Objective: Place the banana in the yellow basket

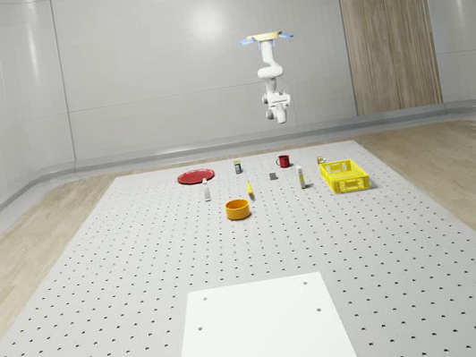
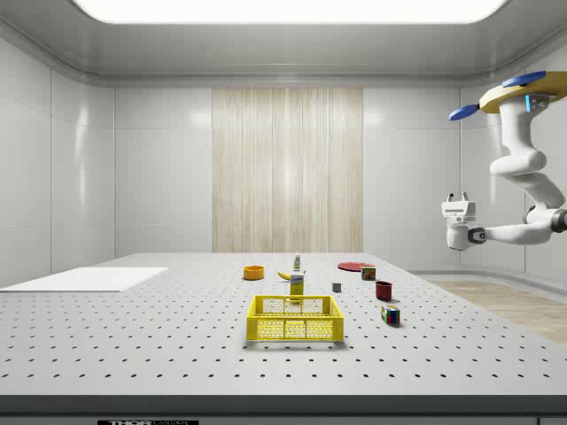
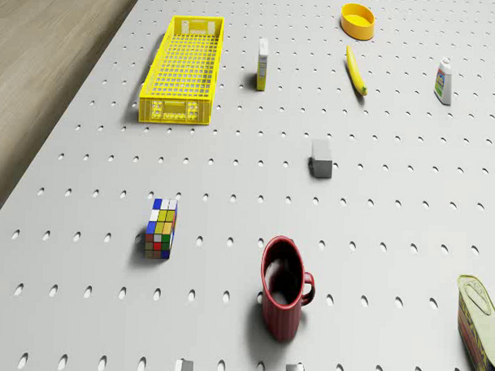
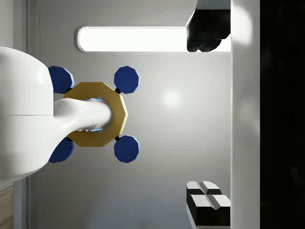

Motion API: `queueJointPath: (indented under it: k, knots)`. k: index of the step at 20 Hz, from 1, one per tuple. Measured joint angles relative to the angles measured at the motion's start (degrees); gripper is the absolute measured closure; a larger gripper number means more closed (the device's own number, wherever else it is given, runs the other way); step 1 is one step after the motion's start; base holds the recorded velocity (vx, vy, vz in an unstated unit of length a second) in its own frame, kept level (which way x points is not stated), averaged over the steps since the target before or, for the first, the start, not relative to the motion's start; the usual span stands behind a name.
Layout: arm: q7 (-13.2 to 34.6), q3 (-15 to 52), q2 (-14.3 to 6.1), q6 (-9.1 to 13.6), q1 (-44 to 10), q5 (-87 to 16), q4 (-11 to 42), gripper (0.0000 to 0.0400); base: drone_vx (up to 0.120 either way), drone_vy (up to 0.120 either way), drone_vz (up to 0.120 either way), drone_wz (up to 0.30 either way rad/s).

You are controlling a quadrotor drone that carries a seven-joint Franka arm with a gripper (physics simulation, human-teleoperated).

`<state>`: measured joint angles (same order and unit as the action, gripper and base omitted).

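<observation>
A pale, panelled room holds a large grey perforated table (image 1: 102,291). In the whole-scene view, the drone (image 1: 268,39) hovers high above the far edge of the table, its white arm (image 1: 270,74) hanging beneath in an S-bend, with the gripper (image 1: 279,118) at the lower end; whether its fingers are spread or pressed together cannot be told. Below, the banana (image 1: 250,191) lies on the table just beside an orange bowl (image 1: 238,208), well apart from the yellow basket (image 1: 343,174) toward this view's right. In the side view, the drone sits high at the right edge, the arm bends down and then reaches out level toward the left, ending high above the table. In the drone view, the banana lies flat, its long axis running from near the orange bowl toward a small grey block (image 3: 321,158); a white-and-yellow box (image 3: 263,64) stands between it and the basket. In the wrist view, the camera looks up at the drone's gold body and blue rotors (image 4: 127,78).
</observation>
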<state>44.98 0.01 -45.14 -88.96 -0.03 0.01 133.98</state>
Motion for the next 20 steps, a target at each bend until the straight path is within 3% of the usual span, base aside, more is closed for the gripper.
queueJointPath:
  k: [10, 20]
  knots:
    - [-0.1, 0.1, 3.1, 8.3, -0.2, 0.1, -11.8, 0.0000, 0.016, -0.120, 0.000, 0.000]
    - [-0.2, 0.2, 4.8, 10.8, -0.3, 0.1, -16.6, 0.0000, 0.120, -0.120, 0.000, 0.000]
